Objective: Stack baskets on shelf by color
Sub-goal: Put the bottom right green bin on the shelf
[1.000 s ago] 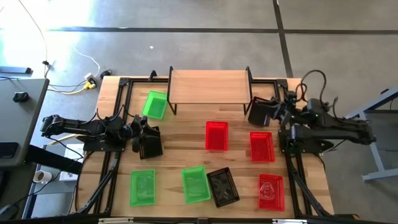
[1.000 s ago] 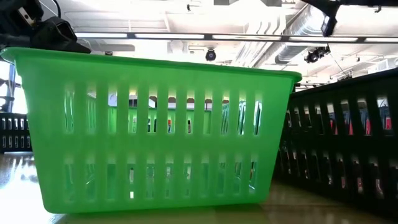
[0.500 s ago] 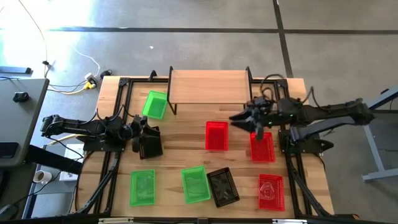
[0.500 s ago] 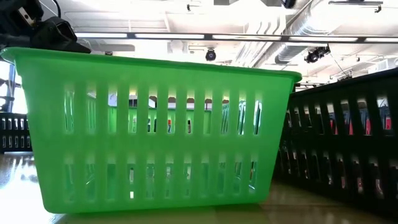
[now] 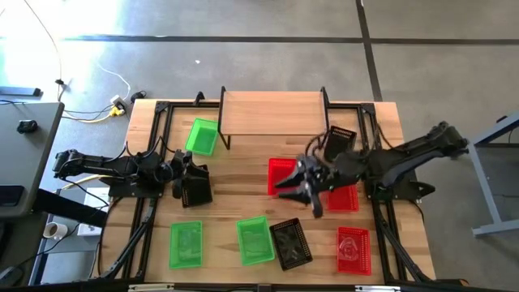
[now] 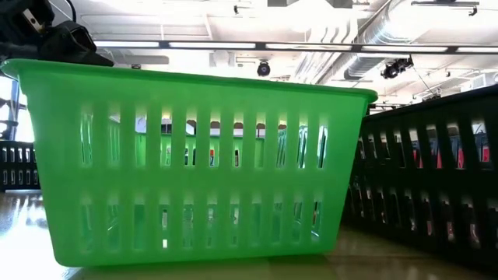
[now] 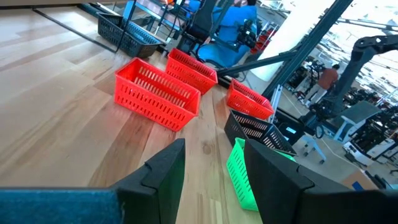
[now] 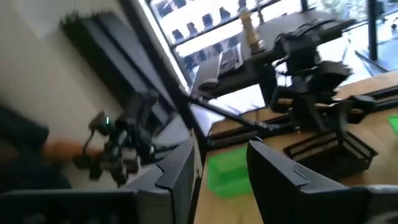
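The shelf (image 5: 272, 113) at the top centre of the high view stands bare, with no basket on its plank: by the look of things the sorting has barely begun. The baskets lie scattered singly over the counter (image 5: 235, 182), none stacked. Green ones sit at upper left beside the shelf (image 5: 202, 136) and along the bottom (image 5: 186, 244) (image 5: 255, 239); red ones at centre (image 5: 281, 171), centre right (image 5: 343, 197) and lower right (image 5: 353, 248); black ones at lower centre (image 5: 290, 243), by the shelf's right leg (image 5: 340, 142) and at the left pincer.

The right pincer (image 5: 302, 186), fingers apart and empty, reaches over the centre red basket. The left pincer (image 5: 189, 180), at left of centre, stands at a black basket (image 5: 197, 191) with fingers spread; whether it grips cannot be told. All nine remain to be stacked.
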